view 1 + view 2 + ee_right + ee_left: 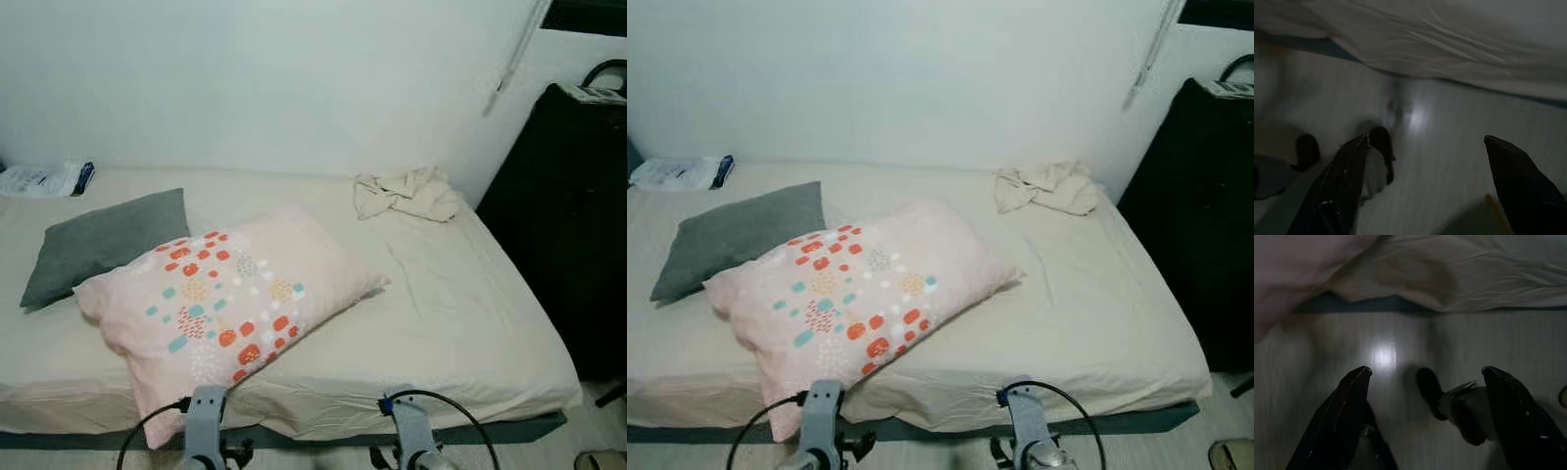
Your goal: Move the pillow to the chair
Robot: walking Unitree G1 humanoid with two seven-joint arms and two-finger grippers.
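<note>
A pink pillow [225, 299] with red and teal dots lies slantwise on the bed [460, 304], one corner hanging over the near edge. Both silver arms hang low in front of that edge, the left arm [205, 431] just under the pillow's hanging corner and the right arm [411, 431] further right. In the left wrist view my left gripper [1425, 369] is open over the pale floor, with the blurred pink pillow [1283, 279] beyond it. In the right wrist view my right gripper [1426, 141] is open too, over the floor below the bed's sheet [1449, 44].
A grey cushion [106, 245] lies behind the pillow on the left. A crumpled beige cloth [407, 193] sits at the bed's far right, a white package [44, 179] at the far left. A tall black piece of furniture [568, 215] stands right of the bed.
</note>
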